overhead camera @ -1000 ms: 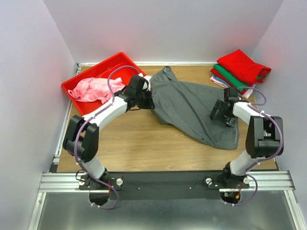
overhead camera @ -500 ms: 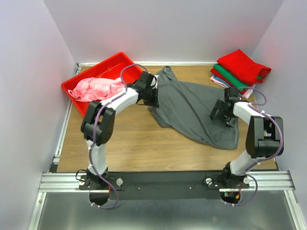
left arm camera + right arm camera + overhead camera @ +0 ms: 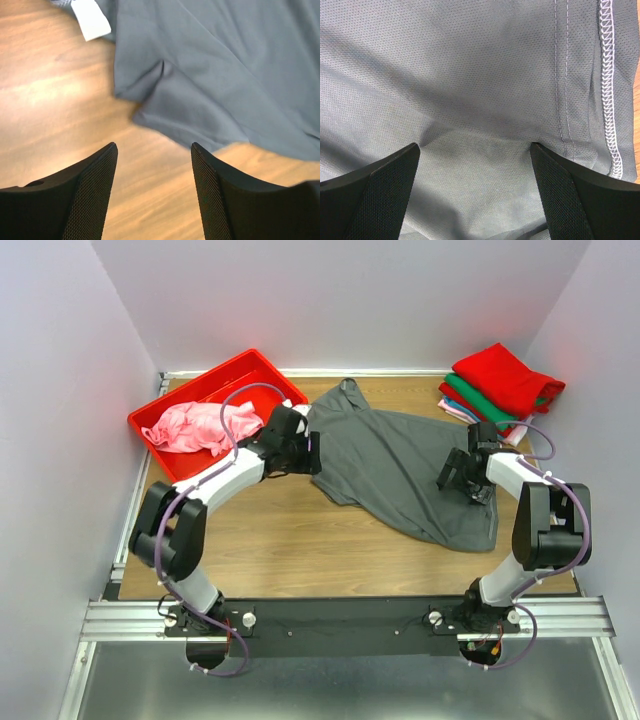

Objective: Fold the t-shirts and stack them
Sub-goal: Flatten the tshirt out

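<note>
The dark grey t-shirt (image 3: 400,465) lies spread and rumpled on the bench (image 3: 290,530), just right of the red bin (image 3: 215,375). The left arm's fingers (image 3: 90,200) stand apart, empty, over bare wood at the shirt's bin-side edge. The right arm's fingers (image 3: 375,195) are spread wide, low over the cloth by the stitched hem farthest from the bin. A pink t-shirt (image 3: 195,425) lies in the bin, and folded red and green t-shirts (image 3: 500,385) are stacked well right of it.

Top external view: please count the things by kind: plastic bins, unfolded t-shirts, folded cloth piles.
Red plastic bin: 1
Unfolded t-shirts: 2 (dark grey cloth t-shirt, pink cloth t-shirt in the bin)
Folded cloth pile, red on top: 1
Total: 4
</note>
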You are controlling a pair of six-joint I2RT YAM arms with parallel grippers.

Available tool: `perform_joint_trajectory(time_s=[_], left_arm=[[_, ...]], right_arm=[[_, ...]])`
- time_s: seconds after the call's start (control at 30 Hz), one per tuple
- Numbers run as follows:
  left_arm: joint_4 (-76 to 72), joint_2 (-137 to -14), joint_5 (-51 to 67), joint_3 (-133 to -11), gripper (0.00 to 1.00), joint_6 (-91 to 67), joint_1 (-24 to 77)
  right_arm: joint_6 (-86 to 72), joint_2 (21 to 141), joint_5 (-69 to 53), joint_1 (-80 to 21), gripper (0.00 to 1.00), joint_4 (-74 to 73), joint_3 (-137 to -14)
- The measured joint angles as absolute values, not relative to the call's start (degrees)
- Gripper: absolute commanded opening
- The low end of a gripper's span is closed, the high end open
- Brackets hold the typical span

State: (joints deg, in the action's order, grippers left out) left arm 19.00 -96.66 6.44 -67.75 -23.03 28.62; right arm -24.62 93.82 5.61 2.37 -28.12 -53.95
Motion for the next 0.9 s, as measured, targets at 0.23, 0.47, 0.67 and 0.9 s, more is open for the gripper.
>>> perform_joint_trajectory(time_s=[0.23,0.47,0.67,0.9], left_arm=[[13.3,-95.9,6.7,-61.4,0.52,-24.6,28.6],[12.9,-102.4,6.7,-64.2,0.52,-24.7,28.6],[12.4,-105.9,6.6,-67.9,0.52,-24.7,28.6],[13.2,-108.8,6.4,-69.1,0.51,-24.7,28.6]], right_arm=[[-24.6,93.7,5.0,2.6,0.98,-28.1,-54.0],[-24.6,93.6,4.4,2.6,0.98,-28.1,-54.0],[-24.6,93.6,4.2,2.6,0.98,-28.1,-53.9],[-24.6,93.5,4.2,2.6,0.98,-28.2,-53.9]])
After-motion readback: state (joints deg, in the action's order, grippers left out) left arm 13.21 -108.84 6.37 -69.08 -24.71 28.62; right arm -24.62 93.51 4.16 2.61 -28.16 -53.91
